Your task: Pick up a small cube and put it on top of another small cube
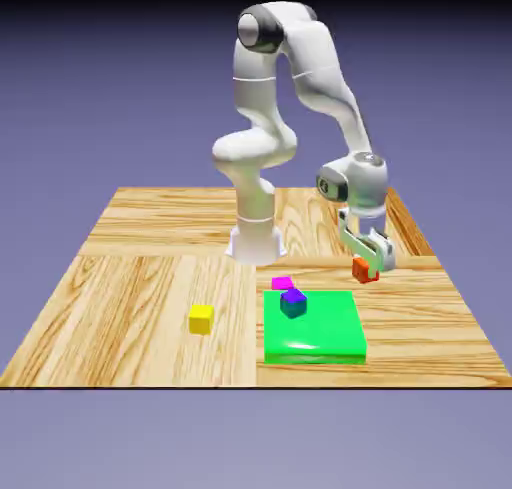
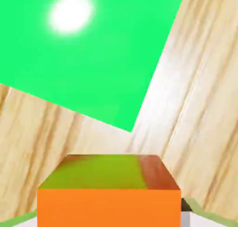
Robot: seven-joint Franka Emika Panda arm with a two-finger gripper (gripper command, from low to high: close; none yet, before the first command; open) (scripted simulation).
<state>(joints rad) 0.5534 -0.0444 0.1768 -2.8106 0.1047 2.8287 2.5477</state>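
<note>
The small orange-red cube (image 1: 363,269) sits between the fingers of my gripper (image 1: 368,270), which is shut on it at the exterior view's right, just beyond the green slab's far right corner. In the hand view the same orange-red cube (image 2: 109,193) fills the bottom middle, large and close, and hides most of the fingertips. The yellow cube (image 1: 201,319) rests on the table at the exterior view's left, far from the gripper. Whether the held cube touches the table I cannot tell.
A flat green slab (image 1: 325,337) lies on the wooden table (image 1: 130,267) and carries a blue-purple cube (image 1: 293,302) near its far left corner. A magenta cube (image 1: 282,283) sits just behind that. The green slab (image 2: 93,49) fills the hand view's upper left.
</note>
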